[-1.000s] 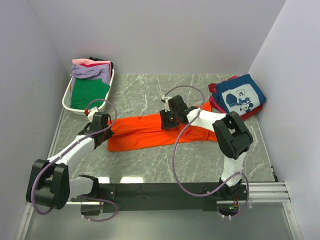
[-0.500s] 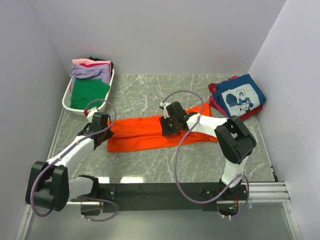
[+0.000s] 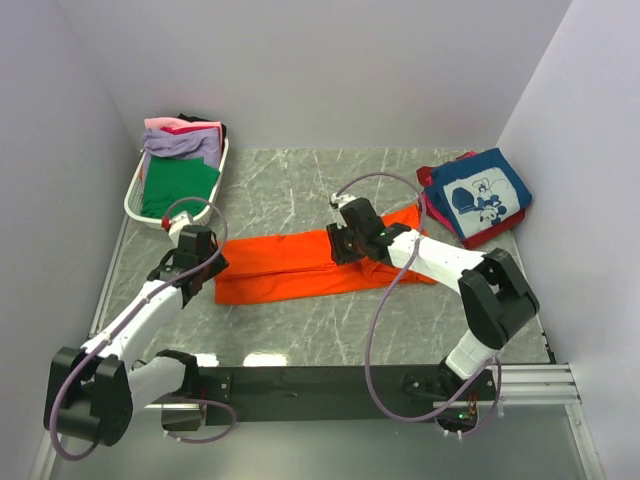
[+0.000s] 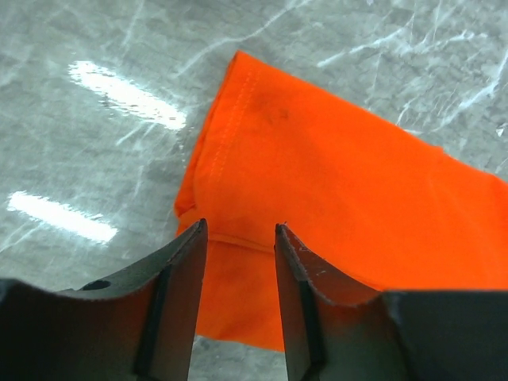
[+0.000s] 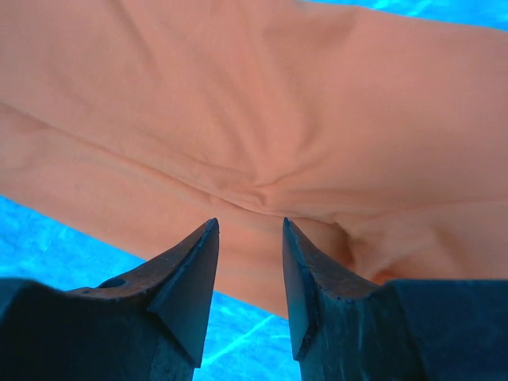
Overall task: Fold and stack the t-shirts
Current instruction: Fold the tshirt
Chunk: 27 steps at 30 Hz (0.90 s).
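Two pincers parted over orange t-shirt (image 3: 290, 265): left pincer (image 4: 238, 236), right pincer (image 5: 250, 228); navy t-shirt (image 3: 480, 195) print illegible

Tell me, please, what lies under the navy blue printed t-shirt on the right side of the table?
Red cloth peeks out along the edges of the navy t-shirt; how many garments lie beneath is covered.
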{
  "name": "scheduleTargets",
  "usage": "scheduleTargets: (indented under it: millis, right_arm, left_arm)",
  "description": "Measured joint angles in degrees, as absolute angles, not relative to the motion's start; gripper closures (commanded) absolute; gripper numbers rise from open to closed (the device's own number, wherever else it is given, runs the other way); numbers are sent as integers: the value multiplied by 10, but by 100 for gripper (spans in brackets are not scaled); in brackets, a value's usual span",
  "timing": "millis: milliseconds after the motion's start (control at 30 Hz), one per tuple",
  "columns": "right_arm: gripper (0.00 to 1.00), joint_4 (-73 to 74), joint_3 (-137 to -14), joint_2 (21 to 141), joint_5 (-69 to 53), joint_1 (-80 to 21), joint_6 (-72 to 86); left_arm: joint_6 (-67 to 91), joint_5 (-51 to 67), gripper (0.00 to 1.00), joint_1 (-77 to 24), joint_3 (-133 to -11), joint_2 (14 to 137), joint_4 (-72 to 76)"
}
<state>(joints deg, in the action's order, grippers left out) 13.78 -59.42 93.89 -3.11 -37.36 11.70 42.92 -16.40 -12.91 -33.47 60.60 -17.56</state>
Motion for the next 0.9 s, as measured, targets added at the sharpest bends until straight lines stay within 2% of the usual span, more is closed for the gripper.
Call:
scheduleTargets:
  millis: [233,533,667,900]
  right_arm:
    - [53,169,-594,912,37,-361,158]
    - [53,177,-535,903,56,-246,209]
    - [53,178,-533,913,56,-223,221]
    - [53,184,-583,999,48,-216,230]
  left_arm:
    - [427,-167,54,-205,-391,729,-139]
    - [413,-140,55,-278,-480,902,-44]
    - [411,-135,54,-278,-480,944,-38]
    - [416,-134,54,-278,-450,933,4]
